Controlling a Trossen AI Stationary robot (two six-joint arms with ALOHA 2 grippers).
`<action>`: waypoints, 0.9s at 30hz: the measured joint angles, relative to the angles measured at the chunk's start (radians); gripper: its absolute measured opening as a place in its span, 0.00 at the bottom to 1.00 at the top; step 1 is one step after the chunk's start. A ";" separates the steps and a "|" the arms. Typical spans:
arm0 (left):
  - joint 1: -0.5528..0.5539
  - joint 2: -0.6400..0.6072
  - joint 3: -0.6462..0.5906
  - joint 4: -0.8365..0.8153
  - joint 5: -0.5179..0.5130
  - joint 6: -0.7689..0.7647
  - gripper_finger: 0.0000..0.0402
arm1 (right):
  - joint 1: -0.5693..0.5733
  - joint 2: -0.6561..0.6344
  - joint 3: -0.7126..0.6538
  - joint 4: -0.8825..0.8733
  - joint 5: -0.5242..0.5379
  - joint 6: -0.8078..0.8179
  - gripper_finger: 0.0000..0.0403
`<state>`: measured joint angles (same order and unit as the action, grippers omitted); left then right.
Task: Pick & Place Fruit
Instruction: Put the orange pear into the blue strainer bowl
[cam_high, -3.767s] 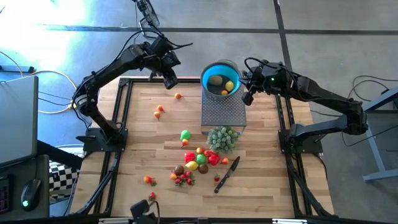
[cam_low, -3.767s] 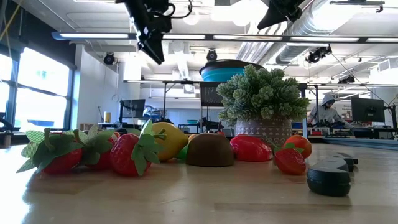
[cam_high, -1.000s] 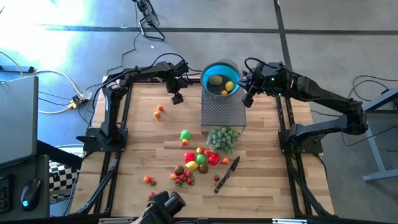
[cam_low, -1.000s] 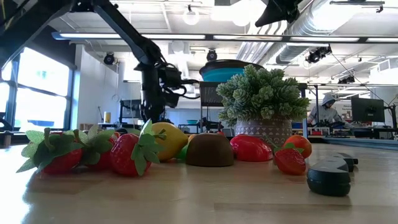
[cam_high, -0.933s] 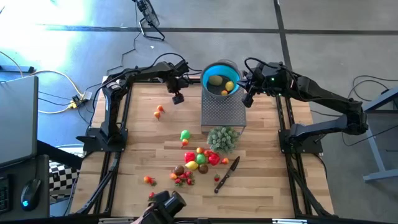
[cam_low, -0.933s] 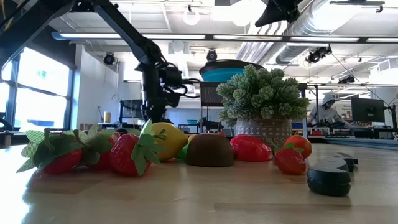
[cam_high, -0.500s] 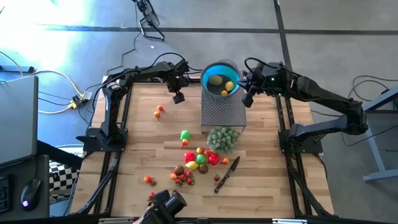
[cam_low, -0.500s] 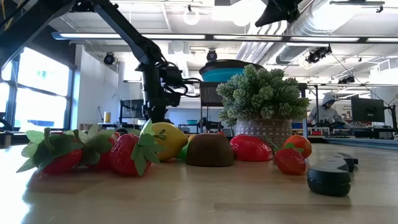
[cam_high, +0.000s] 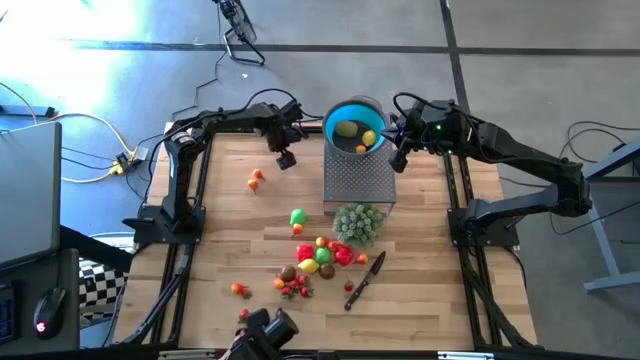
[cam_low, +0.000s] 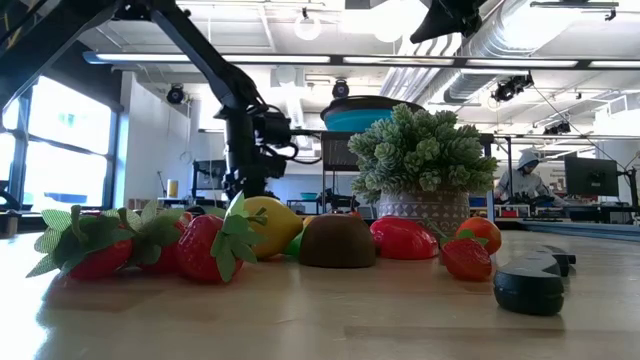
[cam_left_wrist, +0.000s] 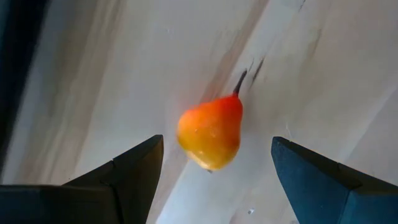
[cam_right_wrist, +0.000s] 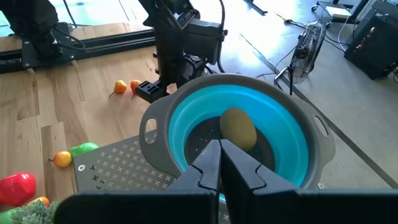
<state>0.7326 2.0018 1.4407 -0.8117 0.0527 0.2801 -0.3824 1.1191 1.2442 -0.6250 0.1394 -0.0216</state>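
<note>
A small orange-red pear-shaped fruit (cam_left_wrist: 211, 134) lies on its side on the wooden table (cam_high: 230, 230), at the far left. My left gripper (cam_high: 285, 157) points down over it, open, one finger on each side of the fruit with a gap on both sides. The blue bowl (cam_high: 355, 128) sits in a grey colander on a perforated metal stand (cam_high: 360, 180). It holds a brownish-green fruit (cam_right_wrist: 238, 127) and a yellow one (cam_high: 369, 138). My right gripper (cam_right_wrist: 221, 163) hovers shut at the bowl's right rim. More fruit (cam_high: 320, 255) lies heaped near the table's middle.
A pale green bushy plant (cam_high: 358, 222) stands in front of the stand. A black-handled knife (cam_high: 363, 280) lies right of the fruit heap. Two small orange fruits (cam_high: 255, 178), a green one (cam_high: 298, 216) and strawberries (cam_high: 295, 287) are scattered over the left half.
</note>
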 joint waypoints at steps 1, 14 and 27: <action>0.000 0.000 -0.003 -0.002 0.001 -0.001 0.73 | 0.000 0.000 0.000 0.000 0.000 0.000 0.00; 0.000 0.000 -0.005 0.055 0.002 -0.023 0.73 | 0.000 0.000 0.000 0.000 0.000 0.000 0.00; 0.000 0.000 -0.005 0.054 0.003 -0.024 0.49 | 0.000 0.000 0.000 0.000 0.000 0.000 0.00</action>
<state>0.7326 2.0018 1.4361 -0.7574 0.0559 0.2561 -0.3824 1.1191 1.2442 -0.6247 0.1394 -0.0219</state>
